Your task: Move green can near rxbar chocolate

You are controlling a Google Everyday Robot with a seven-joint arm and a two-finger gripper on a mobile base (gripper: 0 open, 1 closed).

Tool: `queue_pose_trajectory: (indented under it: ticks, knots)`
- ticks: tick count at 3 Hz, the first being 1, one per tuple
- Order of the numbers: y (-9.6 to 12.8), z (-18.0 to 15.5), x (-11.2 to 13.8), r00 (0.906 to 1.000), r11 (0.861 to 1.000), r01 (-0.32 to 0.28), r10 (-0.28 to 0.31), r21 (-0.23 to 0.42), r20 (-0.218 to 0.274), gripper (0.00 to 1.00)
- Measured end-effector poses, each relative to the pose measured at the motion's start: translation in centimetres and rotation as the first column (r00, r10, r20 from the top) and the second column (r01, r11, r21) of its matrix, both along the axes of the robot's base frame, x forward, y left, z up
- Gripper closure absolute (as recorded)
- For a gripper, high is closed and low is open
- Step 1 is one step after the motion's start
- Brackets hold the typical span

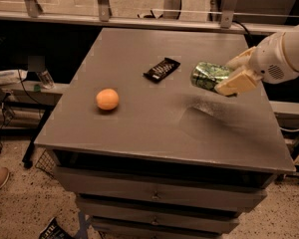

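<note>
The green can (208,75) lies on its side in my gripper (235,74), lifted clear above the grey table top (139,118); its shadow falls on the table below. The gripper's cream fingers (237,82) are shut on the can's right end, and my white arm reaches in from the right edge. The rxbar chocolate (161,69), a flat black bar with white lettering, lies on the table a little to the left of the can and slightly farther back.
A round orange fruit (107,99) sits on the left part of the table. The table is a drawer cabinet with its front edge near me. A railing and glass run behind the table. A bottle (46,76) and clutter stand on a low shelf at left.
</note>
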State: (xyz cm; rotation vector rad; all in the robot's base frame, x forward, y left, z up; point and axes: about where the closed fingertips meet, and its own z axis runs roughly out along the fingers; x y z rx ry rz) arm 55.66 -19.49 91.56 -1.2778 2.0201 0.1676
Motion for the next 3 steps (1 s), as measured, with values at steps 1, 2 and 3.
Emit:
queue_pose_trajectory:
  ticks: [1,2,3]
  knots:
    - [0.0,0.0,0.0,1.0,1.0,0.0,0.0,0.0,0.0,1.0]
    - [0.5,0.0,1.1,0.9996,1.0,-0.023,0.023,0.012,0.015,1.0]
    - [1.4,-0.3,3.3,0.9973,0.997,-0.07,0.069,0.021,0.023,1.0]
